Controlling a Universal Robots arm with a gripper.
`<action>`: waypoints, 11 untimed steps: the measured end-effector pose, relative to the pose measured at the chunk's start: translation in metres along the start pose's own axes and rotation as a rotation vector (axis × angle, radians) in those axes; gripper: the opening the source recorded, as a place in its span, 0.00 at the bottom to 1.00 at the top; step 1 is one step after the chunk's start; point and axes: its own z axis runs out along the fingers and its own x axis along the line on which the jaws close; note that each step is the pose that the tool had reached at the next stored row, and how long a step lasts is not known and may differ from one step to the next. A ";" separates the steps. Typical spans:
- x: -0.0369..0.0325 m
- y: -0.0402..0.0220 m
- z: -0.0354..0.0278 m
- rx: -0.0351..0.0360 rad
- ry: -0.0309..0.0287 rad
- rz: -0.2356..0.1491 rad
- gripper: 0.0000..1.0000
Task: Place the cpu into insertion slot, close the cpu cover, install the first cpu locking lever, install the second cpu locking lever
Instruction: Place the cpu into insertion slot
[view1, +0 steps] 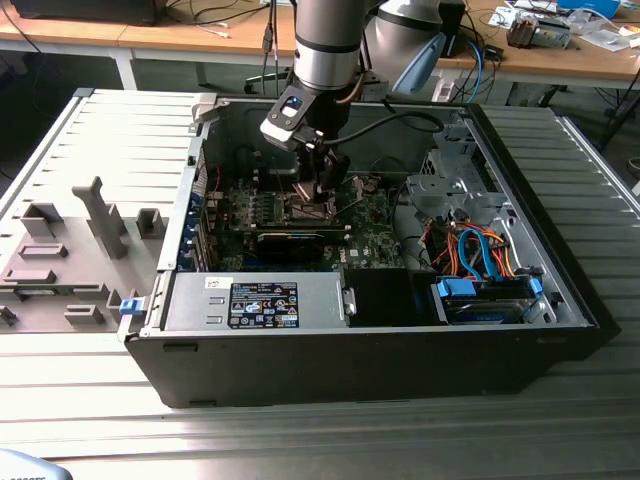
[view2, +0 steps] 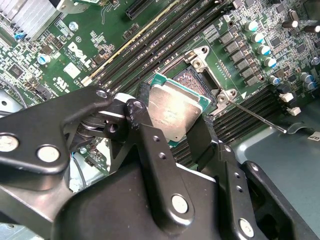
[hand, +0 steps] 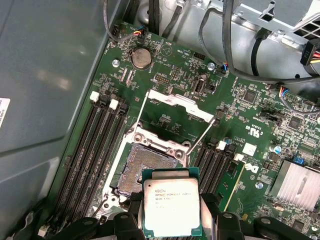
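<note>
Ribbed grey metal worktop (view1: 320, 440) with a PC case (view1: 350, 350) lying on its side, open face up, and wooden desks (view1: 200, 35) with cables behind it. The arm (view1: 325, 40) comes straight down into the case about mid-board, so there are case walls all round it but decent room to each. Closest stuff in the exterior view is the long black card (view1: 300, 240) just in front of the gripper (view1: 322, 195) and the power supply (view1: 260, 300) along the near wall. A bundle of orange and blue cables (view1: 480, 250) sits toward the exterior view's right. The gripper is clamped on the cpu (hand: 171, 207), a finger on each of two opposite edges, metal lid showing in both wrist views. The chip hangs over one edge of the insertion slot (hand: 145, 167), not down in it, and in the second wrist view it looks tilted against the board. Can't tell whether a corner touches the rim. The cpu cover (hand: 177, 105) is flipped open beyond the slot and both locking levers (hand: 202, 135) are released and angled out, so the socket's dark centre is bare. Memory slots (hand: 95, 145) run close along both sides of the socket, while a coin cell (hand: 141, 57) and a finned heatsink (hand: 297, 185) sit further out. The bit of slot under the chip is hidden, and in the exterior view the gripper blocks the socket. A grey fixture (view1: 70, 250) with blocks sits on the worktop beside the case, at the exterior view's left.
</note>
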 end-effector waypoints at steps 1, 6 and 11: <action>0.0000 0.0000 0.0000 0.0000 0.0000 0.000 0.55; 0.0000 0.0000 0.0000 0.0001 0.0001 0.003 0.55; 0.0000 0.0000 0.0000 0.0002 0.0002 0.005 0.55</action>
